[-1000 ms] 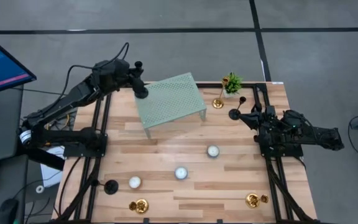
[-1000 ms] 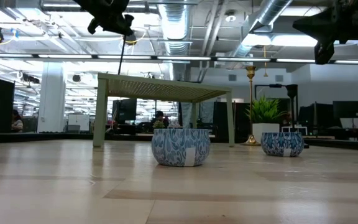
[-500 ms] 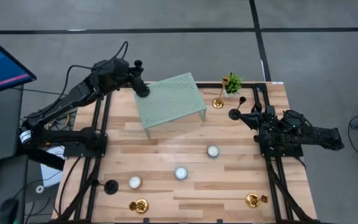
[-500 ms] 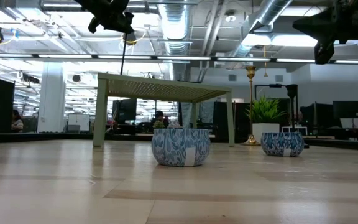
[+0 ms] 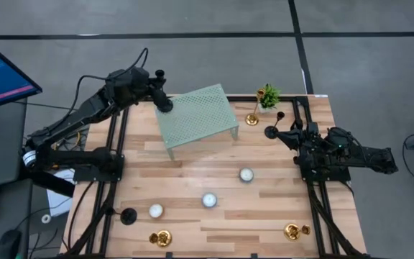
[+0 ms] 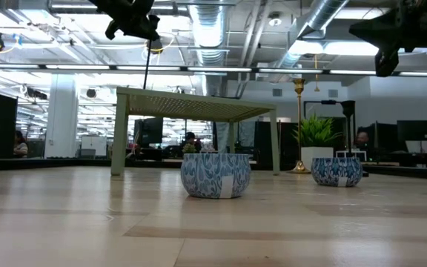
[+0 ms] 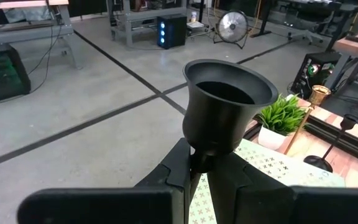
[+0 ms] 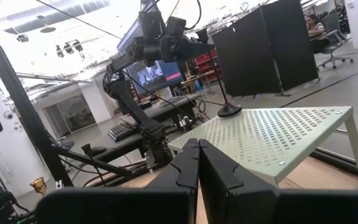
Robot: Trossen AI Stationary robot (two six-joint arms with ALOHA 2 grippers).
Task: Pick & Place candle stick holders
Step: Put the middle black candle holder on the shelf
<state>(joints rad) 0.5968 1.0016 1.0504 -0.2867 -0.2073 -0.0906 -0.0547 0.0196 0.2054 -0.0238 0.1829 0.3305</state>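
The left gripper is clamped on a black candle stick holder, its base resting on the green riser's corner, apparently being placed. The right gripper waits closed, empty.

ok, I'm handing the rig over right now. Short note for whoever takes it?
Left pincer: shut on the stem of a black holder; its base looks set on the far-left corner of the green mesh stand, not released.
Right pincer: shut, empty, at the table's right side beside a second black holder.
On the tabletop: tall gold holder by the plant; third black holder and two short gold holders along the near edge.
Done: nothing released yet.
Left: release this one; five untouched.
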